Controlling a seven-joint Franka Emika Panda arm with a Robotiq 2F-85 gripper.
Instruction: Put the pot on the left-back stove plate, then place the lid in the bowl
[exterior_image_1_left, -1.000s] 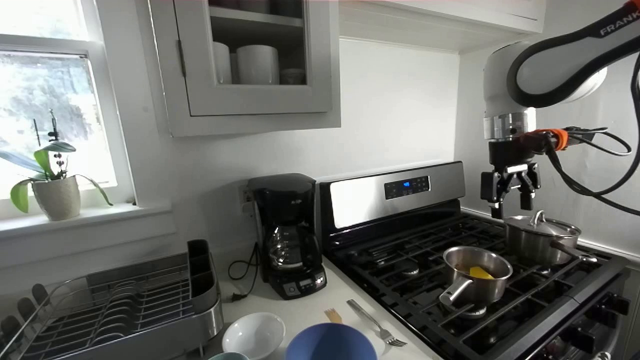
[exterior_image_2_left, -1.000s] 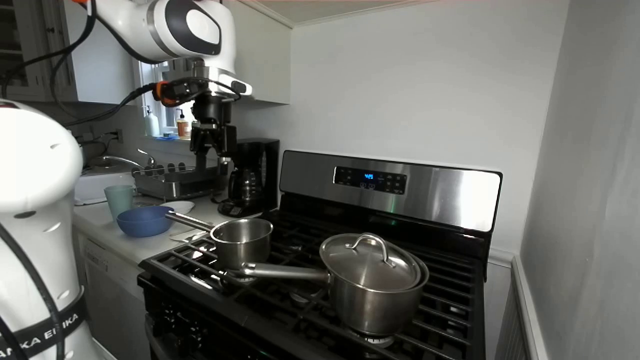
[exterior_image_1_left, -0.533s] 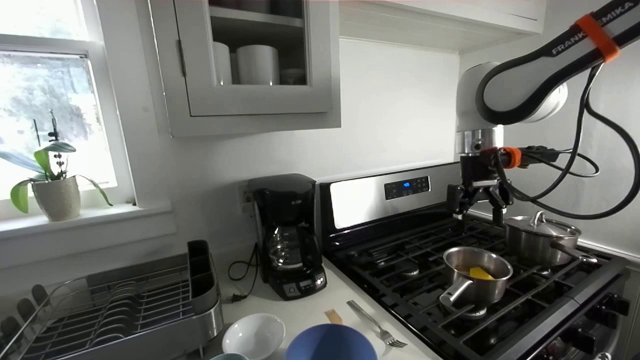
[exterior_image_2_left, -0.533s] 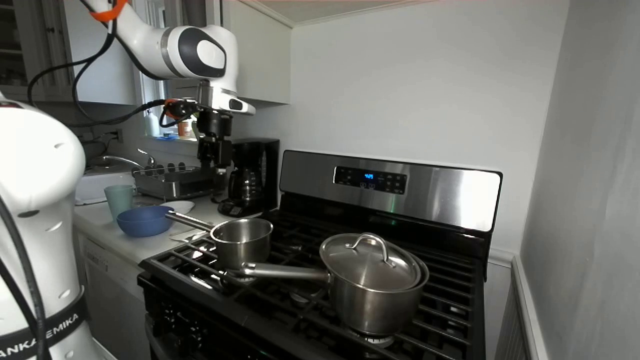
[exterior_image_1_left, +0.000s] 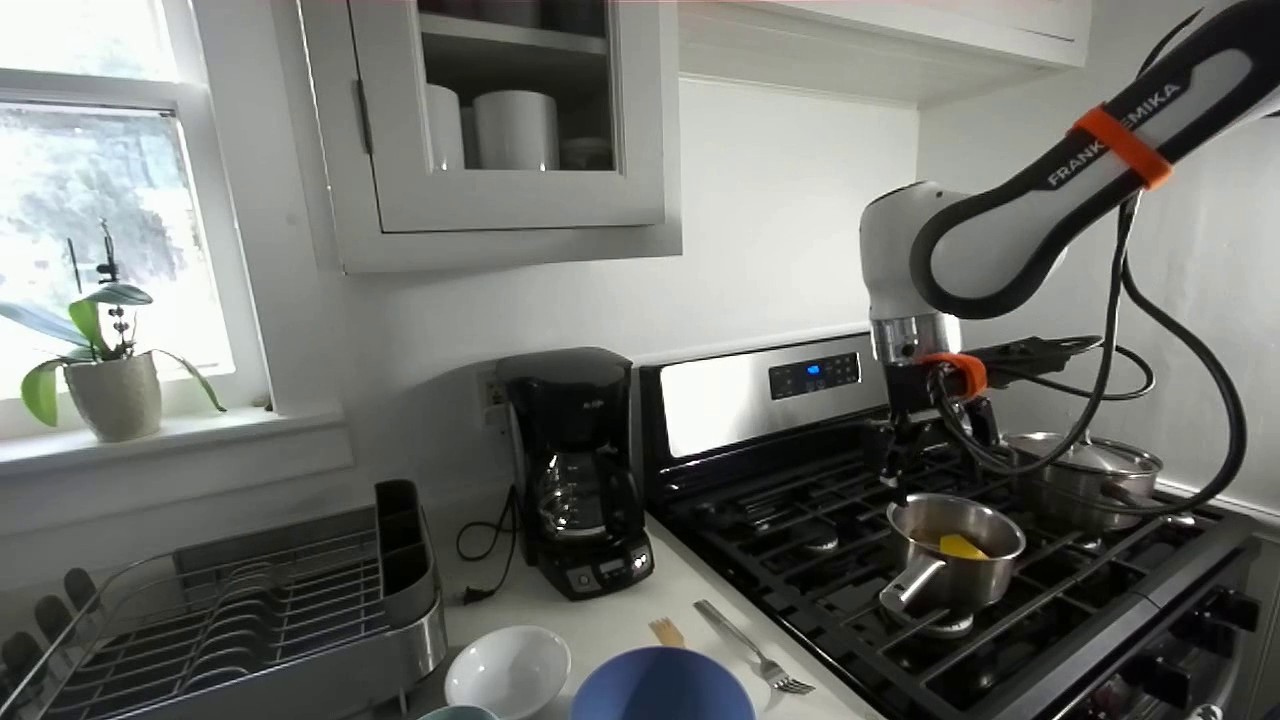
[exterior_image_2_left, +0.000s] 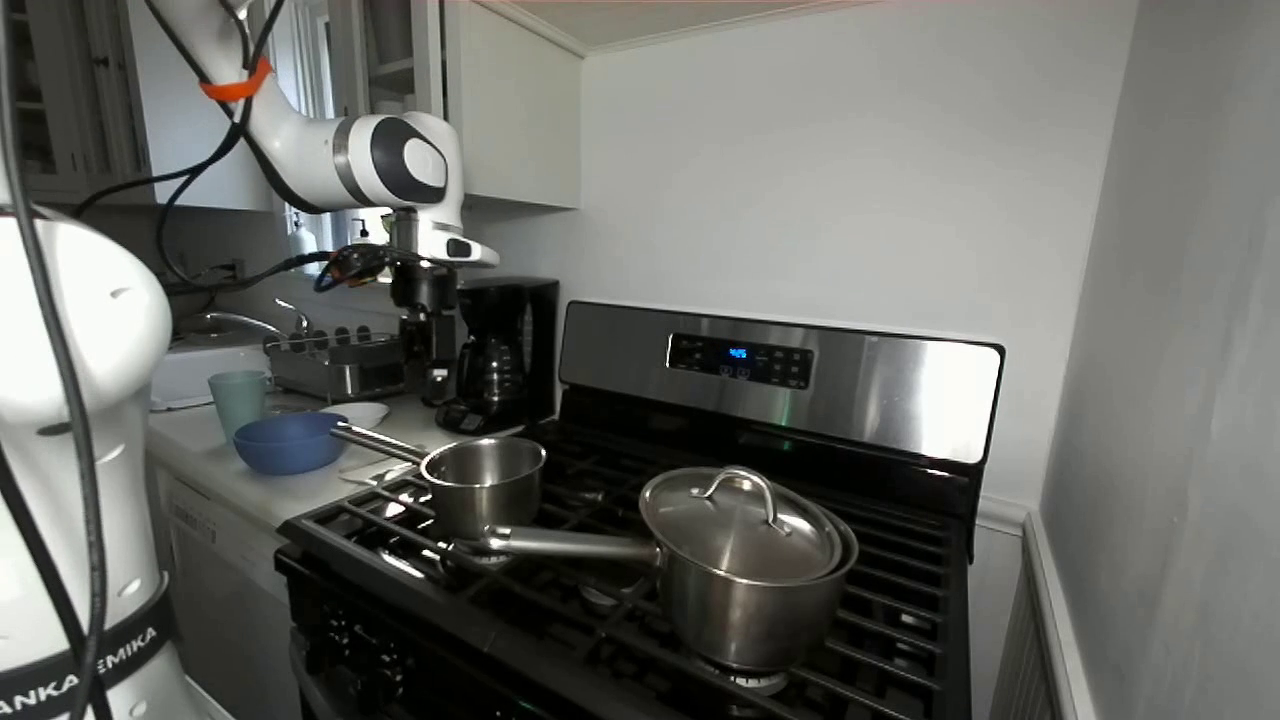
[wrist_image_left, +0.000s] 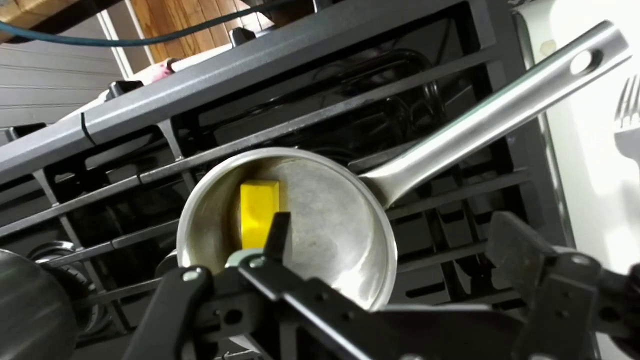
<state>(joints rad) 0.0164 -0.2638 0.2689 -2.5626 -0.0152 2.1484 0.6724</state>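
Saucepan (wrist_image_left: 330, 215), the sm. shiny one, stands upright on the front-left burner (exterior_image_1_left: 948, 627), its long straight handle (wrist_image_left: 500, 125) reaching toward the counter (wrist_image_left: 582, 165), where a fork (exterior_image_1_left: 768, 668) lies. My gripper (wrist_image_left: 390, 222) hangs near it w/ fingers (wrist_image_left: 517, 250) spread wide, nothing btwn them; no contact w/ the saucepan that I can see. I'd call this the approach, pre-grasp; target's on the front-left burner.

Handling, my guess: rigid metal, fairly light, no give & not fragile. Polished, so prob. slick; the handle may roll or twist in a pinch. Yellow block (wrist_image_left: 260, 215) lies inside, on the side away from the handle, so extra wt. out front if it's dense (can't tell), & it could slide if I tilt. So I'd take the handle close to its root, not out at the holed end, square across, firm, then lift slow & level.

Lid (exterior_image_2_left: 740, 530) lies on the bigger steel pot (exterior_image_2_left: 750, 620); later I'd pinch its loop (exterior_image_2_left: 746, 473) from above, prob. slick too. For the drop I see a blue bowl (exterior_image_2_left: 290, 448) & a white bowl (exterior_image_1_left: 508, 672); task doesn't say which, so I'd check b4 letting go.
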